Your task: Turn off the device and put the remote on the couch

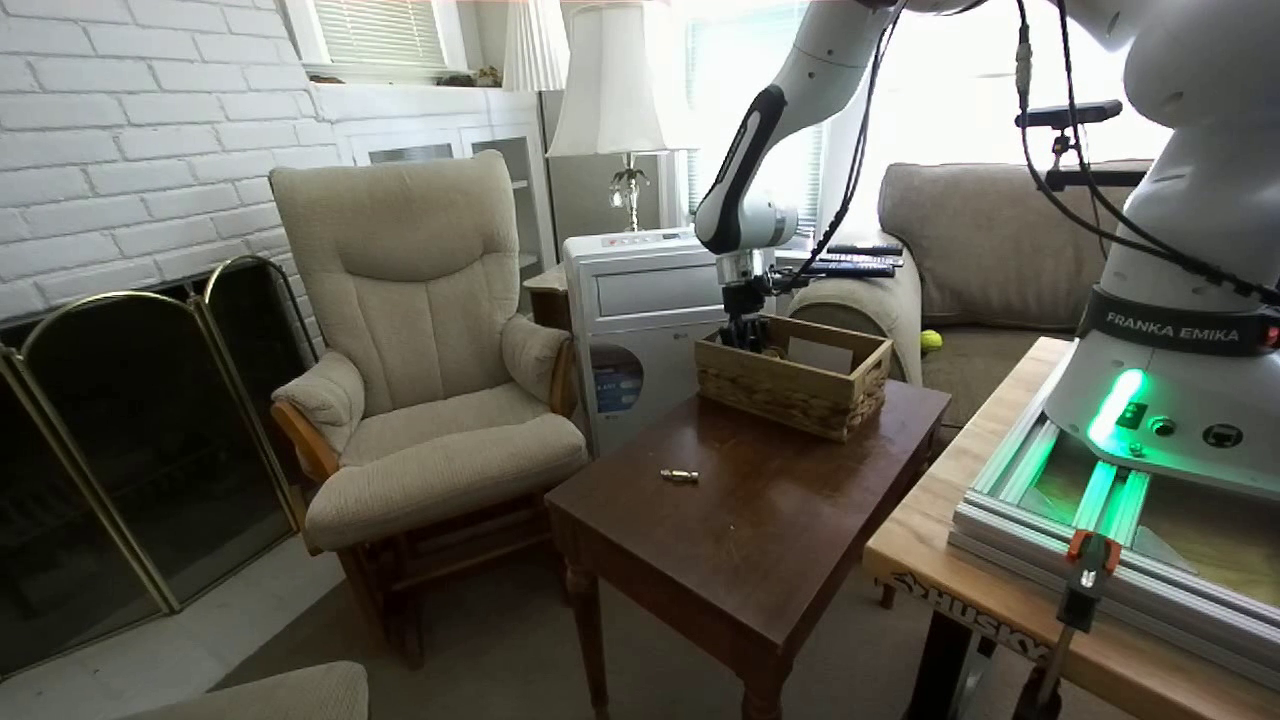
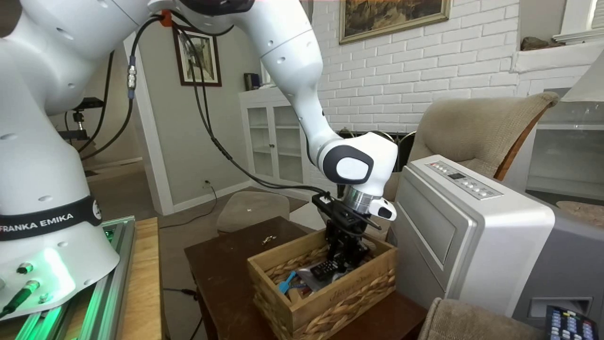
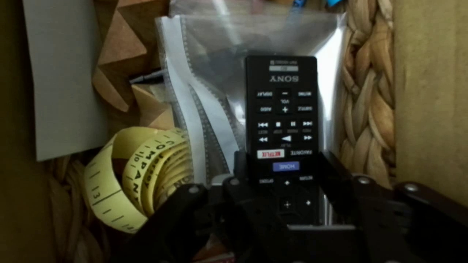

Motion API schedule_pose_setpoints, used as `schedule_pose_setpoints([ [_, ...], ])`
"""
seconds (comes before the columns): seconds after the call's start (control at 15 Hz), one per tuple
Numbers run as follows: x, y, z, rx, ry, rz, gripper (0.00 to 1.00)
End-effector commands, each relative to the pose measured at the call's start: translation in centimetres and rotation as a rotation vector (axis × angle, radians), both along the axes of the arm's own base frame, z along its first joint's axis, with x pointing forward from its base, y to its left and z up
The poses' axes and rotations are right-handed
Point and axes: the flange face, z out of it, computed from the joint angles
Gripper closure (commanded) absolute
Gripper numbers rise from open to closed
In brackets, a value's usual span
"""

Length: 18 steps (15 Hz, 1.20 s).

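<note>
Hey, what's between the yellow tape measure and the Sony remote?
In the wrist view, part of a clear plastic bag lies there, plus a gripper finger beside the remote.

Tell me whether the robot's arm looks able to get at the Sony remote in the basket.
Yes, it seems so: the gripper is down inside the open-topped basket, its fingers apparently closed on both long edges of the remote, and the clear plastic bag lies beneath, not over it.

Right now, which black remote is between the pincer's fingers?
The slim Sony remote, in the brown woven basket; other remotes lie at the beige fabric couch arm.
</note>
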Motion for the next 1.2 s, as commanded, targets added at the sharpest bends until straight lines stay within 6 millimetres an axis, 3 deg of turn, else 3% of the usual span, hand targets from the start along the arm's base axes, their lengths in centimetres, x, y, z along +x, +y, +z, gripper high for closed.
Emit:
schedule_pose_setpoints([
  [0.0,0.1,-0.1,0.9,0.010,-0.022,-0.023,0.74],
  [1.13,-0.3,-0.1,7.0,0.012,-0.086,-0.009,0.74],
])
